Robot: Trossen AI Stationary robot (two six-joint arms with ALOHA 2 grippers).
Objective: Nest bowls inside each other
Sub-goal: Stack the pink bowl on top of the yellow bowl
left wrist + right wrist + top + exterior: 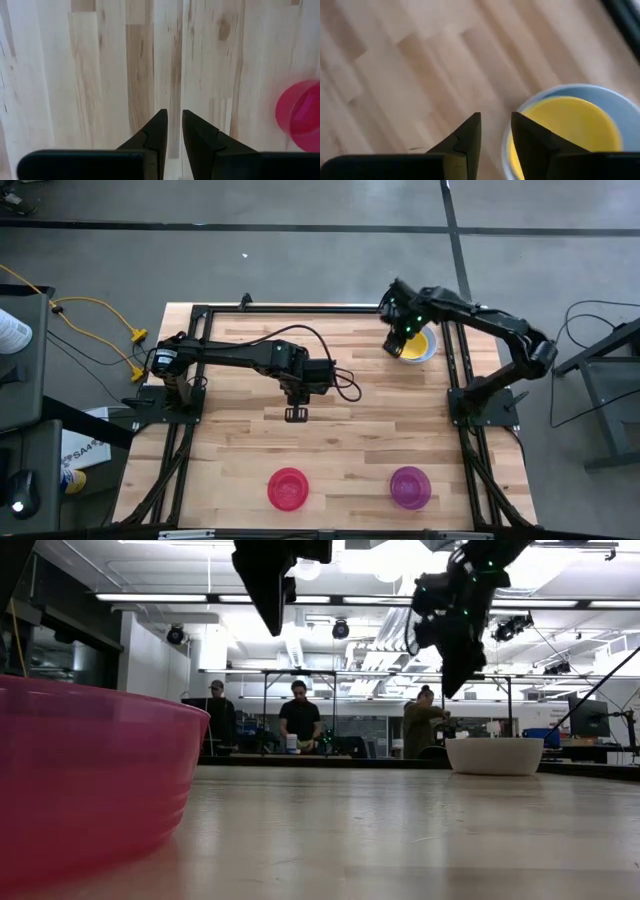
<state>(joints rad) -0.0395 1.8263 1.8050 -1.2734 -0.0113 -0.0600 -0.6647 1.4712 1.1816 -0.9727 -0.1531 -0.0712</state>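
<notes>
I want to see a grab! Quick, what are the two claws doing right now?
Left gripper: a little open, empty, over bare wooden table.
Right gripper: a little open, empty, above the round yellow plastic bowl nested in a blue one.

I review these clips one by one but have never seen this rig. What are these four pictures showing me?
Two dark robot arms work at a wooden table. One picture looks straight down, one looks level across the tabletop, and two come from cameras on the arms' wrists. The right claw, empty and slightly open, hovers over a yellow plastic bowl nested in a pale blue-white bowl. The left claw waits mid-table, holding nothing. A pinkish-red round bowl and a purple-magenta round bowl sit apart near the front edge.
</notes>
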